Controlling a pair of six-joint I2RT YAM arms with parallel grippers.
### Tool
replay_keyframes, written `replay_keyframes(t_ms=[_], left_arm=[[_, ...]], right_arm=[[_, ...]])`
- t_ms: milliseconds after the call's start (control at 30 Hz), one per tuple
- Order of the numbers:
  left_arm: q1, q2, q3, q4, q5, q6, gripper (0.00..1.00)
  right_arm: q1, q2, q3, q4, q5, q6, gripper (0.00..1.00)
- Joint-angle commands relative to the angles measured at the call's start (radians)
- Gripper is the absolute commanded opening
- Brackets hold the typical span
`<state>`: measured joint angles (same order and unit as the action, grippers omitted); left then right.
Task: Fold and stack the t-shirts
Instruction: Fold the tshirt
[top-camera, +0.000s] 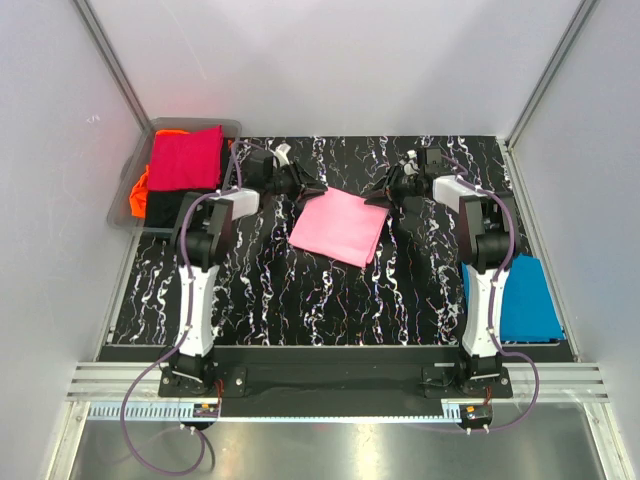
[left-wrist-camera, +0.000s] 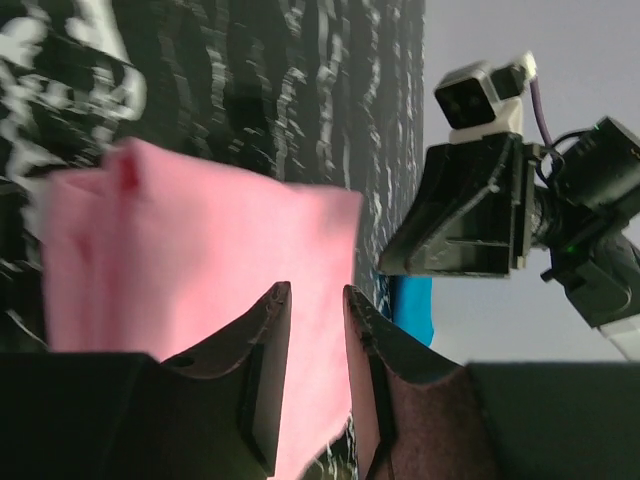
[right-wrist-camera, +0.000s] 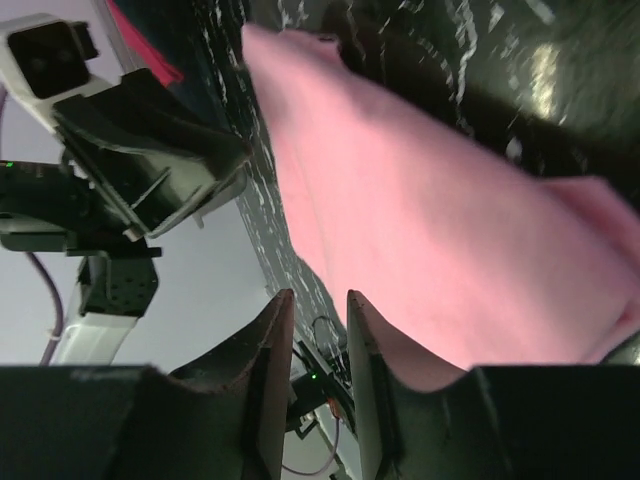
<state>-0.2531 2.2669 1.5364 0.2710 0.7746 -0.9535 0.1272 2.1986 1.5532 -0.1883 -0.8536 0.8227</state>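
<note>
The light pink soft cloth t-shirt (top-camera: 338, 226) lies as a compact folded rectangle, turned a little askew, in the middle of the black white-veined tabletop (top-camera: 300, 290), so the folding of this one looks done and the stacking step seems to be in hand. The left hand (top-camera: 316, 188) hovers at the shirt's far left corner and the right hand (top-camera: 374, 199) at its far right corner. In each wrist view the fingers stand only a narrow slit apart, and I see no cloth pinched between them. The bright blue folded t-shirt (top-camera: 528, 300) rests flat at the right near edge of the tabletop, well apart from the pink one, and is probably the base of the stack. The next move would call for a firm pinch on the pink shirt's edge through all its layers and a level carry, so the folds do not fall open. At the far left corner a grey translucent plastic bin (top-camera: 200, 124) holds the crimson t-shirt (top-camera: 187, 158) on top, the orange t-shirt (top-camera: 138, 192) peeping out at its left and the black t-shirt (top-camera: 163, 208) at its near side.
</note>
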Motion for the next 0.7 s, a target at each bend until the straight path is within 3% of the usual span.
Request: replay_keyframes(t_ms=[0, 167, 333, 533, 667], left_arm=[[0.005, 0.112, 0.066, 0.192, 0.028, -0.116, 0.32], [0.014, 0.253, 0.24, 0.14, 0.034, -0.104, 0.32], [0.04, 0.243, 0.329, -0.074, 0.025, 0.008, 0.34], [0.055, -0.039, 0.312, -0.421, -0.041, 0.281, 0.42], [0.046, -0.318, 0.06, -0.426, -0.11, 0.297, 0.47]], right_arm=[[-0.024, 0.1, 0.098, 0.006, 0.011, 0.026, 0.35], [-0.07, 0.214, 0.182, 0.007, -0.001, 0.035, 0.36], [-0.121, 0.234, 0.206, 0.001, -0.024, 0.03, 0.38], [-0.187, 0.103, 0.202, -0.162, -0.004, -0.043, 0.49], [-0.192, -0.06, 0.179, -0.339, 0.07, -0.154, 0.62]])
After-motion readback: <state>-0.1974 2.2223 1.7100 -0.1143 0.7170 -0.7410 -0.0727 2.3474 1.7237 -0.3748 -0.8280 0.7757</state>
